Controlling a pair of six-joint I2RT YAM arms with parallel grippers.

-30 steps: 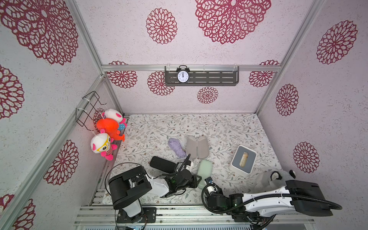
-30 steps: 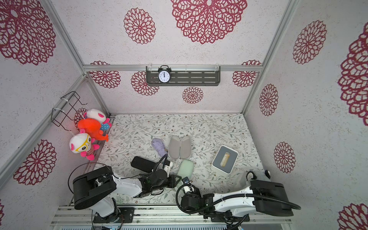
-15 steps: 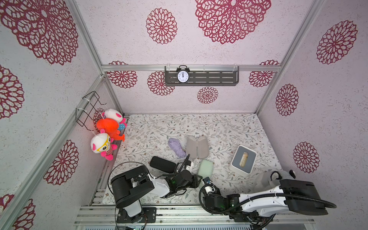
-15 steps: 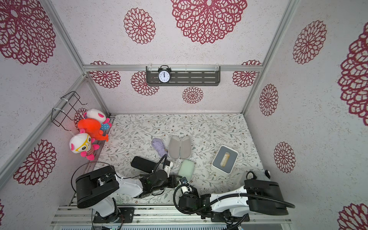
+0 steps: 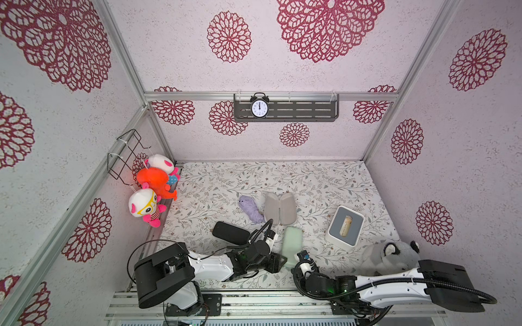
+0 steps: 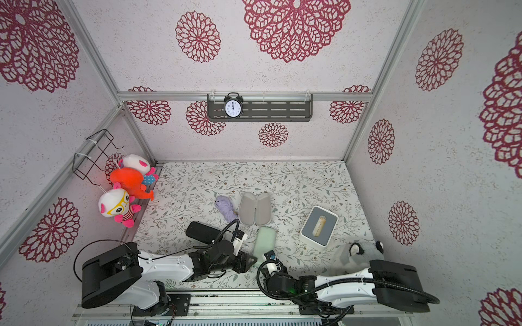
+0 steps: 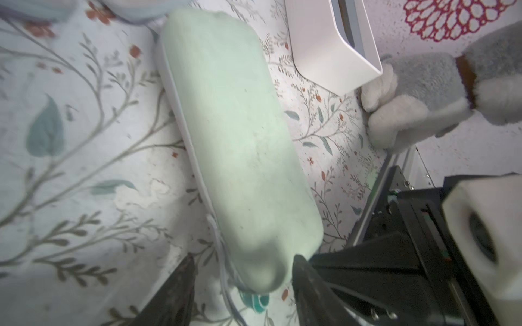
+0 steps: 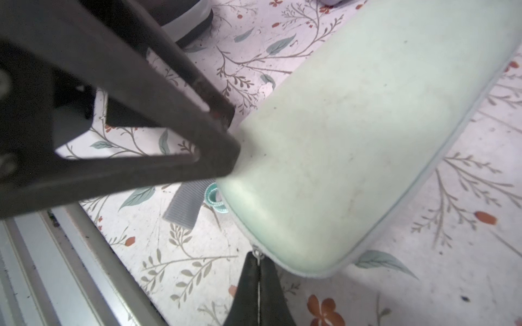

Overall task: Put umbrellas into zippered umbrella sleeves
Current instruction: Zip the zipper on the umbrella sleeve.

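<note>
The mint sleeve (image 5: pixel 292 242) lies zipped shut at the near centre of the table (image 5: pixel 310 180), between the two arms. The left gripper (image 7: pixel 243 258) straddles its near end with jaws released and a gap on one side, so nothing pins the shell. The right gripper (image 8: pixel 257 261) is clenched and appears to nip the zipper pull (image 8: pixel 256 252), though the tab is tiny in that view.

The risk, as I judge it, is that a tug on the zip drags the unheld sleeve across the cloth, or that the pull slips from the tips.

The lilac umbrella (image 5: pixel 250 207) lies farther back, just left of an open sleeve (image 5: pixel 279 207). The surface is a flat floral cloth. Pink walls with red medallions close the left, right and far sides, and a clock (image 5: pixel 259 105) stands on a shelf on the far one.
</note>
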